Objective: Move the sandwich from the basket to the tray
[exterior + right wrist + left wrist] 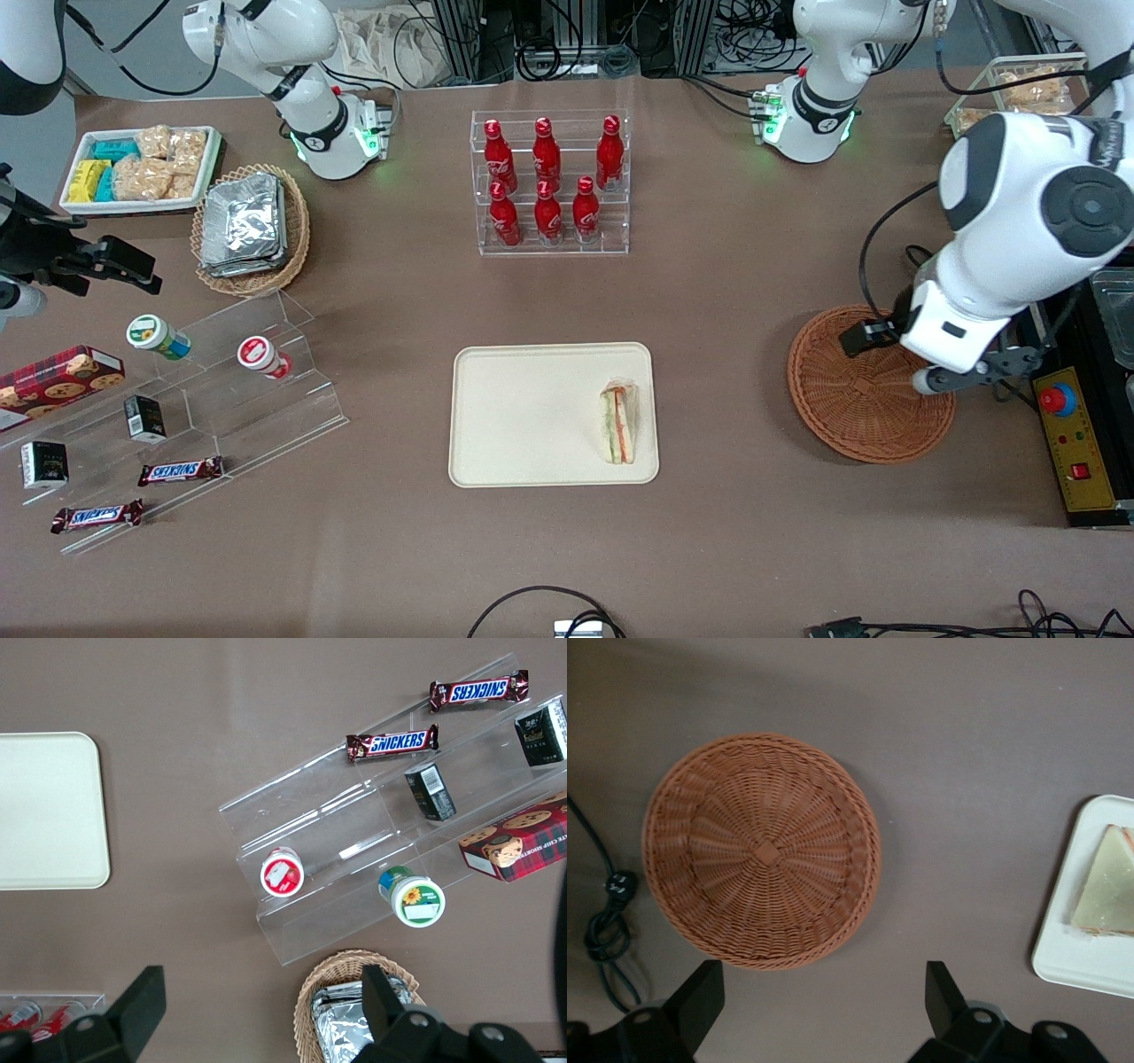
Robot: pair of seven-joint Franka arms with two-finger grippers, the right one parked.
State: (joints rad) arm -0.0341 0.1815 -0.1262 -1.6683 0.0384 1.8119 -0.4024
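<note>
Cream rectangular plastic tray [532, 416] holds the clear-wrapped triangular sandwich [619, 422].
Round reddish-brown wicker basket [762, 850] sits empty; the black two-finger gripper [819, 992] hovers above it, fingers spread.

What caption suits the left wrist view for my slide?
Open tool above the empty basket; sandwich already lies on the tray.

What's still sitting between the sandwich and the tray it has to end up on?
Nothing visible. The sandwich already lies on the tray, near the edge closest to the basket. The basket holds nothing, and the hand hangs open above it.
</note>
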